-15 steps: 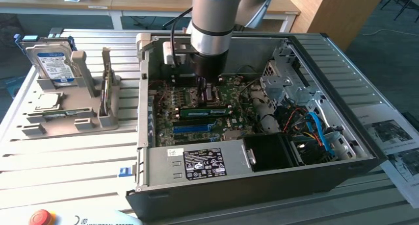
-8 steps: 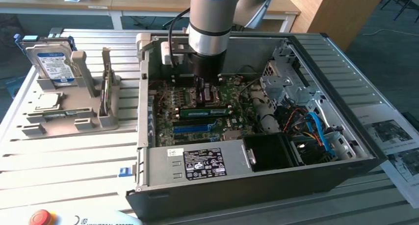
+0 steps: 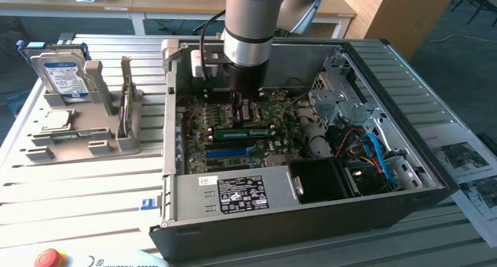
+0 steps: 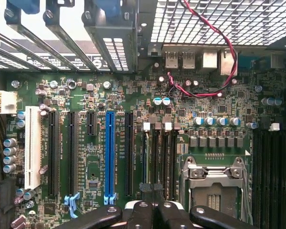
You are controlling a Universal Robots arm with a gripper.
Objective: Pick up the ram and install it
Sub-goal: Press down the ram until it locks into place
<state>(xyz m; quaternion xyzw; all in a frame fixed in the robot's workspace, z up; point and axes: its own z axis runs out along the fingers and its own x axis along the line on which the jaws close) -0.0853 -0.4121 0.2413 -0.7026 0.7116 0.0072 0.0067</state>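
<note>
My gripper is down inside the case, over the motherboard by the CPU socket, jaws closed, nothing visibly clamped. Ram sits in a slot just beside the socket.

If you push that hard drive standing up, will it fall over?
Probably not: the hard drive stands on edge in a grey holder whose posts likely brace it. Its metal case looks stiff and probably heavy for its size.
</note>
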